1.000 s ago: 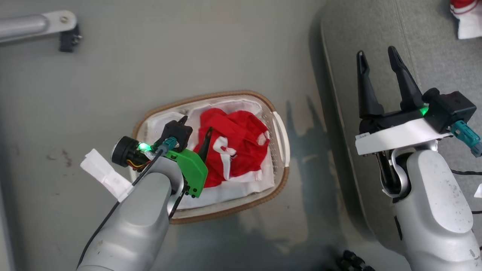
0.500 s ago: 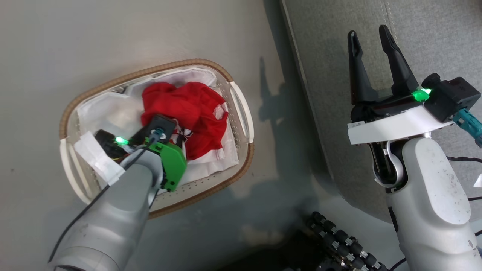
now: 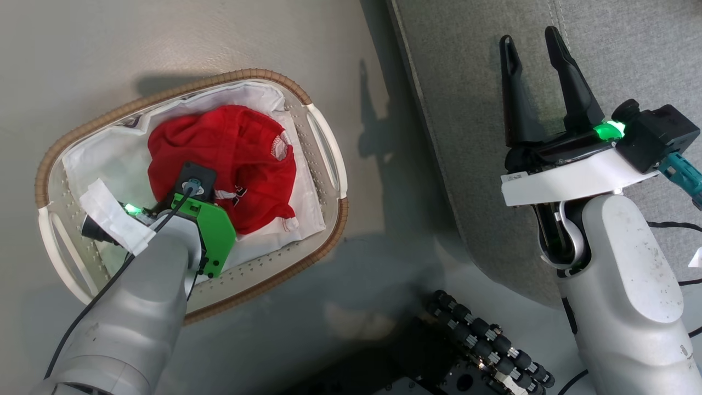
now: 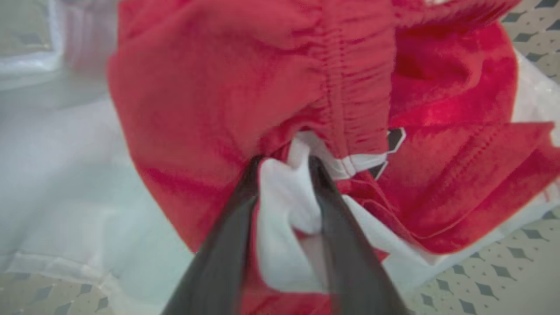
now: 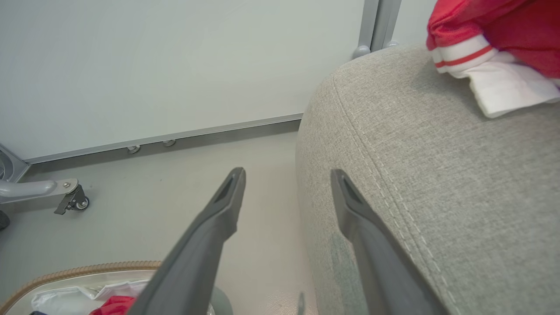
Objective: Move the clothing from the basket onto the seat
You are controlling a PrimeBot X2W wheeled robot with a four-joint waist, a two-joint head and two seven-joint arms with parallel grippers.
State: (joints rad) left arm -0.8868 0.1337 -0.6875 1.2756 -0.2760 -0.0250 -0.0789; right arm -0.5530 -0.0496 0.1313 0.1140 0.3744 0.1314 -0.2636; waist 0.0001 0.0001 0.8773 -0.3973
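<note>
1. Left hand is down inside the basket. Its two dark fingers are drawn nearly together on a bunched white fold of the clothing, and red fabric is gathered around the tips.
2. From the head camera I see that arm's green-capped wrist over the red heap, so the fingers themselves are hidden there.
3. I read the clothing as one crumpled red pile with white trim. It lies on the white liner, toward the end of the basket nearer the seat.
4. I see the basket standing on the grey floor. A strip of floor separates its handled end from the seat's rounded edge.
5. I have the right hand spread wide with nothing between its fingers. It is held above the seat near that same edge, fingers pointing away from the robot.
6. Through the right wrist camera, one finger lies over the floor and the other over the grey cushion beside its stitched seam.
7. I can also see a second red-and-white garment resting on the seat, toward its far corner and well apart from the right hand.
</note>
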